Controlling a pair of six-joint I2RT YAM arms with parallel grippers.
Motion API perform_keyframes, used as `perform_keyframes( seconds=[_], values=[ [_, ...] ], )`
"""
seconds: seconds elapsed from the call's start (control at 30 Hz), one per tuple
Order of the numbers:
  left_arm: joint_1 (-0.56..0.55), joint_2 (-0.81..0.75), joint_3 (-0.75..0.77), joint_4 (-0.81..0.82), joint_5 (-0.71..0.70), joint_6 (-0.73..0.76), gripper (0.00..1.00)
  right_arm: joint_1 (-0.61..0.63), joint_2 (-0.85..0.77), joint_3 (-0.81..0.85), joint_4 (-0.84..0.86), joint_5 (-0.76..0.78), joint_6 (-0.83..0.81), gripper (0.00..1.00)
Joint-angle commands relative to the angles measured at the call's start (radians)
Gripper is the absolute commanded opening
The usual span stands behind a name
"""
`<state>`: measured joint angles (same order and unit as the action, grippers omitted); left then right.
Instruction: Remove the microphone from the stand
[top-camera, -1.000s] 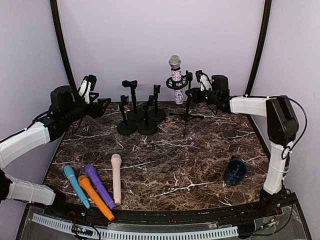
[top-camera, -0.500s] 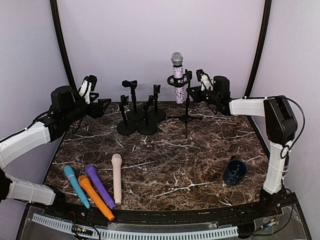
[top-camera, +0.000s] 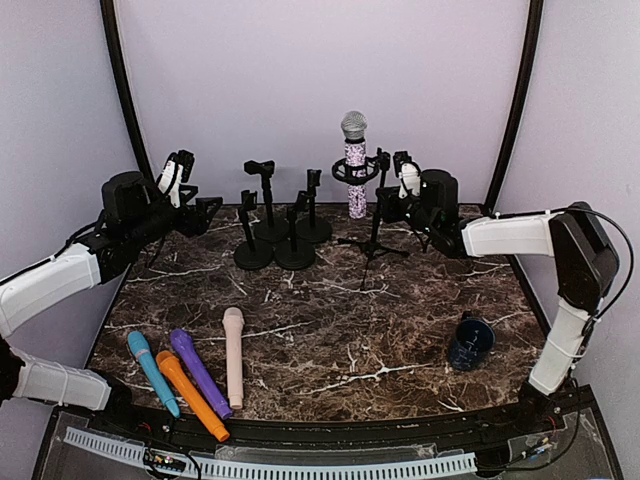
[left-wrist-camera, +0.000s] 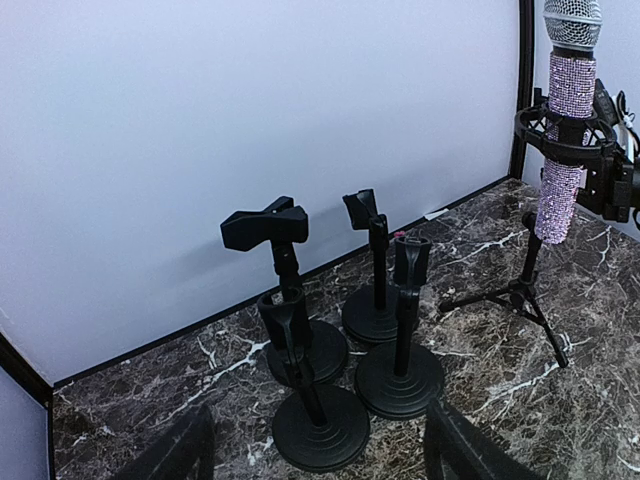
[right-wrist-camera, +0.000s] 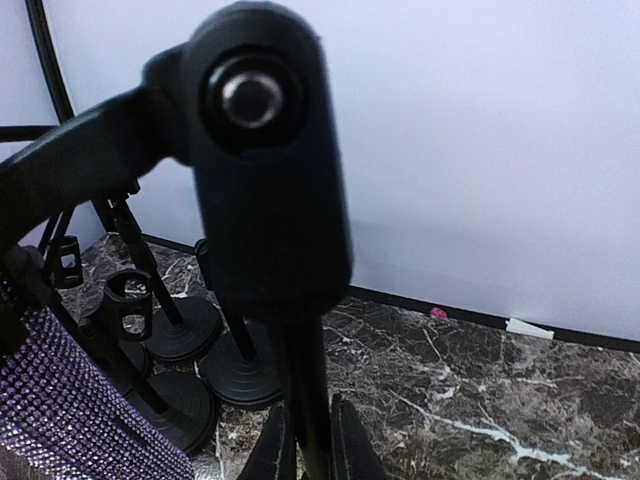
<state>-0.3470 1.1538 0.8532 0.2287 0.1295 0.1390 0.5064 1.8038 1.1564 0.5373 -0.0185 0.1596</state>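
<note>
A glittery purple microphone (top-camera: 353, 170) with a silver head stands upright in the ring mount of a black tripod stand (top-camera: 372, 238) at the back of the marble table. It also shows in the left wrist view (left-wrist-camera: 562, 120) and at the lower left of the right wrist view (right-wrist-camera: 60, 400). My right gripper (top-camera: 388, 195) is shut on the stand's pole (right-wrist-camera: 312, 400), just right of the microphone; its fingers (right-wrist-camera: 275, 450) press the pole from both sides. My left gripper (top-camera: 178, 170) is open and empty at the far left, and faces the small stands (left-wrist-camera: 318, 425).
Several small round-based desk stands (top-camera: 275, 238) with empty clips stand left of the tripod. Blue (top-camera: 150, 370), orange (top-camera: 190, 395), purple (top-camera: 198, 372) and pink (top-camera: 233, 355) microphones lie at the front left. A dark blue mug (top-camera: 470, 342) sits at the front right.
My right gripper has moved slightly nearer with the stand's pole, and its elbow has swung right. The stand and microphone have shifted a little. The left arm has not moved.
</note>
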Motion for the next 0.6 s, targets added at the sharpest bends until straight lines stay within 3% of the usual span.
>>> perform_keyframes(
  seconds=[0.0,0.27,0.57],
  values=[
    [-0.003,0.000,-0.009,0.004,0.006,0.007,0.73,0.104,-0.099,-0.023,0.016,0.358,0.105,0.00],
    [-0.004,-0.002,-0.012,0.008,0.017,0.000,0.73,0.280,-0.129,-0.033,-0.063,0.741,0.198,0.00],
    [-0.012,-0.017,-0.017,0.013,0.015,0.005,0.73,0.397,-0.118,0.035,-0.267,0.963,0.413,0.00]
  ],
)
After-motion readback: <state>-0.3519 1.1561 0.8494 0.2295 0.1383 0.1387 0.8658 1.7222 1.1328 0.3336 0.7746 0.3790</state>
